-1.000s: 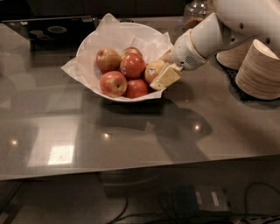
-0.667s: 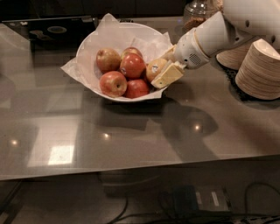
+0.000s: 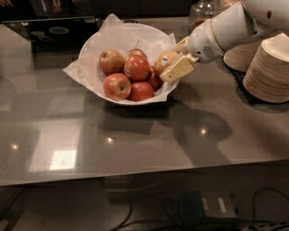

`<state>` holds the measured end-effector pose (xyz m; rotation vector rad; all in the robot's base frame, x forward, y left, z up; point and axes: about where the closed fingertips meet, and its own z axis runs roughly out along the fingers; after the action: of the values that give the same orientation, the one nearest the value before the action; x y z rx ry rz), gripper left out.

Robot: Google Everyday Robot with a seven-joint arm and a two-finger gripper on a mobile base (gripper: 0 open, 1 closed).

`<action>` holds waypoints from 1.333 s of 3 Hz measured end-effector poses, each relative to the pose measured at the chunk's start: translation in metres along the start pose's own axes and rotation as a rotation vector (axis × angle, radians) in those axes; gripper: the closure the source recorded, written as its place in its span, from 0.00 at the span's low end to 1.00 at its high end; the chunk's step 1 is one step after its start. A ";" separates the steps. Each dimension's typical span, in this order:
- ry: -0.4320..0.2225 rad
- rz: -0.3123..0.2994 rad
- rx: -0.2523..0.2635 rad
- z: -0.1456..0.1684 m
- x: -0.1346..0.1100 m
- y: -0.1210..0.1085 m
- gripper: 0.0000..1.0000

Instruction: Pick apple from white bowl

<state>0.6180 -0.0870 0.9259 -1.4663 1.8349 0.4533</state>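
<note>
The wide white bowl (image 3: pixel 97 43), lined with crinkled white paper, stands on the grey table and holds several red apples (image 3: pixel 135 68). My gripper (image 3: pixel 174 62) reaches in from the right, over the bowl's right rim. Its tan fingers (image 3: pixel 179 68) are shut on the yellowish-tan apple (image 3: pixel 164 60), which shows a small white sticker. That apple is held a little above the rim and the redder apples.
Stacks of small cream bowls (image 3: pixel 269 67) stand at the right on a dark mat. A glass jar (image 3: pixel 203 10) is behind my arm. A dark tray (image 3: pixel 49 32) lies at the back left. The table's front edge runs along the bottom.
The gripper has risen and moved slightly right with the pale apple in its fingers, lifting it clear of the other apples.
</note>
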 end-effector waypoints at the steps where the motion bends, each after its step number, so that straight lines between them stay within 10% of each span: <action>1: -0.016 -0.012 0.000 -0.008 -0.009 -0.002 1.00; 4: -0.169 -0.343 -0.118 -0.051 -0.092 0.043 1.00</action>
<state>0.5687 -0.0458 1.0190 -1.7265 1.4103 0.5030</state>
